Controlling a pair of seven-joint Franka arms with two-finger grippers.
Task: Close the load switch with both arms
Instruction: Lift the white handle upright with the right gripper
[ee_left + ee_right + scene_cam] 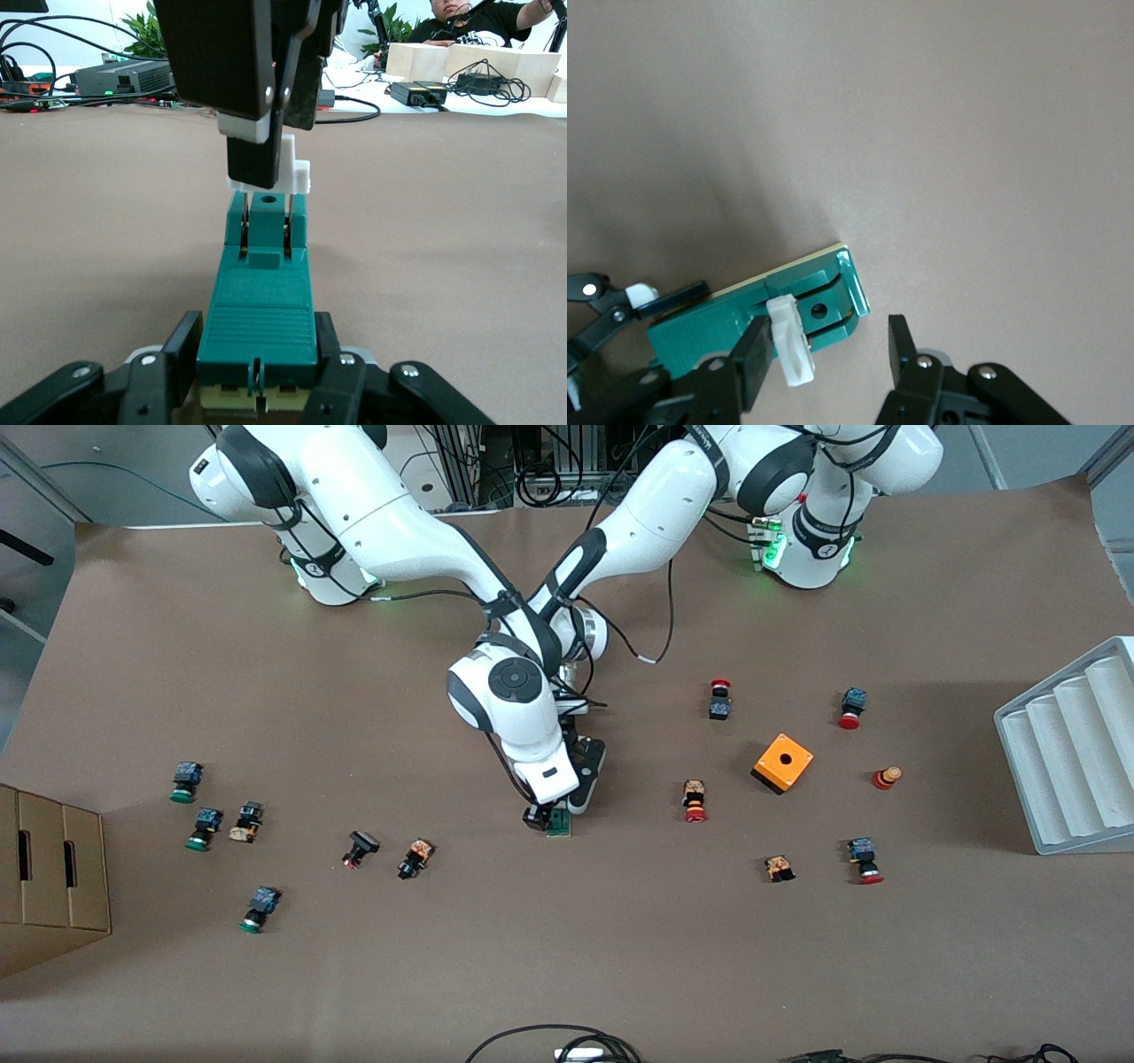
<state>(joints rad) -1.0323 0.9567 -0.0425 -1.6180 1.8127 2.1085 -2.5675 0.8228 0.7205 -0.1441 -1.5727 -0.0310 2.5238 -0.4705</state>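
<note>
Left wrist view, load switch [258,305] in left pincer [257,376]

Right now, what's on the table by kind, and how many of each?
Load switch: 1, held by left gripper, right gripper open at its white tab
Orange box: 1
Green-capped buttons: 3
Red-capped buttons: 5
Other small parts: 4
Total: 14

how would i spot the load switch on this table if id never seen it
Find where the two white arms cross over the middle of the brown table and follow them down to their grippers. The load switch lies there, gripped at one end by the left gripper, the right gripper at its white tab. It is a long dark-green block; the scattered push buttons are shorter, with round caps.
</note>
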